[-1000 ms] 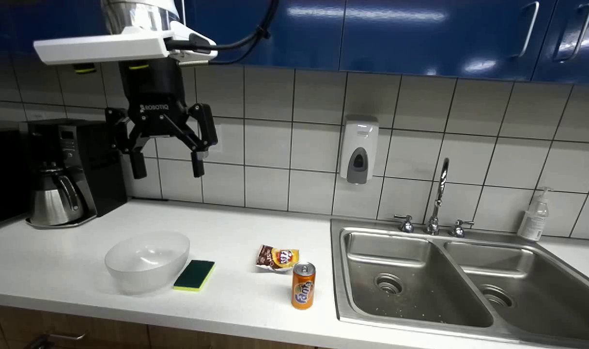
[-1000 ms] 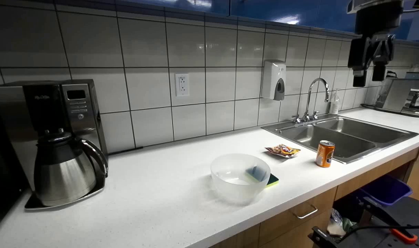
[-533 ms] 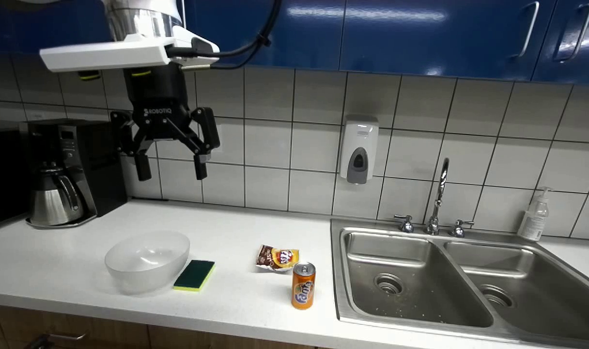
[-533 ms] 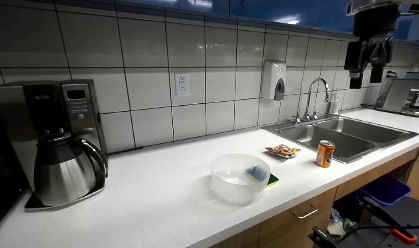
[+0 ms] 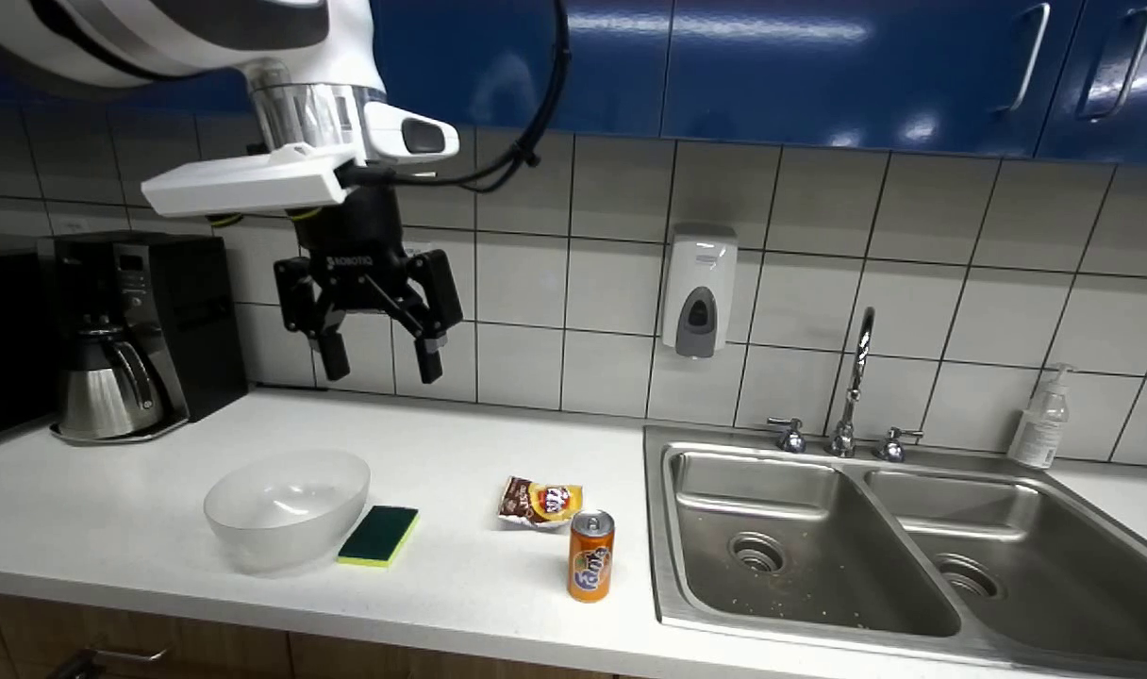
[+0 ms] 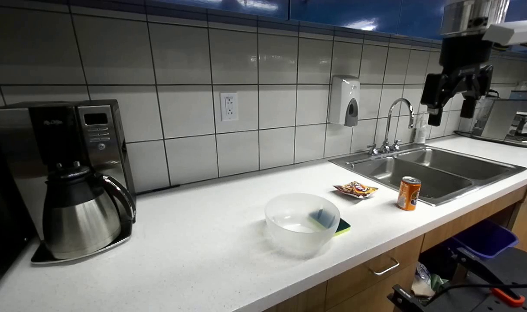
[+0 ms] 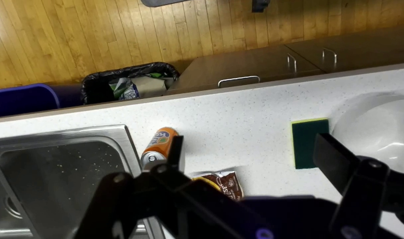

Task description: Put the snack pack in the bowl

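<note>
The snack pack, a small brown packet with yellow-orange print, lies on the white counter in both exterior views (image 5: 539, 503) (image 6: 354, 190). In the wrist view the snack pack (image 7: 230, 183) is partly hidden by the gripper's linkage. The translucent whitish bowl (image 5: 281, 545) stands upright on the counter, with nothing visible in it; it also shows in an exterior view (image 6: 291, 242) and at the right of the wrist view (image 7: 368, 136). My gripper (image 5: 382, 366) (image 6: 452, 113) (image 7: 250, 149) is open and empty, pointing down, well above the counter.
A green-and-yellow sponge (image 5: 377, 536) lies beside the bowl. An orange can (image 5: 590, 558) stands upright just in front of the packet. A steel sink (image 5: 661, 556) is beyond the can. A coffee maker (image 5: 111, 377) stands at the far end. Blue cabinets (image 5: 819, 85) hang above.
In an exterior view my gripper has moved down and to the right, staying open; the arm is lower and turned slightly. The snack pack, bowl, sponge and can have not moved.
</note>
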Robot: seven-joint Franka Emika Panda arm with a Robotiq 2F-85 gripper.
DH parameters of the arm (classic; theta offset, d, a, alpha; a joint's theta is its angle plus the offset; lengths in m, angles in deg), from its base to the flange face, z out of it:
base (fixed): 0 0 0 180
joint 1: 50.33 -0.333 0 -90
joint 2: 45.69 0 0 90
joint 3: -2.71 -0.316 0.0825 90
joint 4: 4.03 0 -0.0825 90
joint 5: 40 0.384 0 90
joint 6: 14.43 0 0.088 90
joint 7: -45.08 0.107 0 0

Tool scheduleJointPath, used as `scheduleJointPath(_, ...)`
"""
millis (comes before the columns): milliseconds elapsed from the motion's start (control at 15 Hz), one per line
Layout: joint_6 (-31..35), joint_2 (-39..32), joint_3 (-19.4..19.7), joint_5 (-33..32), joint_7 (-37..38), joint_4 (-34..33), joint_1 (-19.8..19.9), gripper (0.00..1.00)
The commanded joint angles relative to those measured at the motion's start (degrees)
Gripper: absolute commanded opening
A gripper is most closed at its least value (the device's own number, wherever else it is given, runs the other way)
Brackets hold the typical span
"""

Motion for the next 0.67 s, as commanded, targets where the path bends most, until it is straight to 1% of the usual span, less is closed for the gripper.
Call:
scheduleJointPath(0, 6.73, -5.96, -1.78, -2.43, 6.02, 0.09, 3.35, 1.0)
scheduleJointPath(467, 18.51, -20.52, -3.78, -5.86, 17.65, -2.7, 8.14, 1.0)
scheduleJointPath(600, 20.91, -25.04, -4.05, -6.71, 20.5, -4.45, 8.64, 1.0)
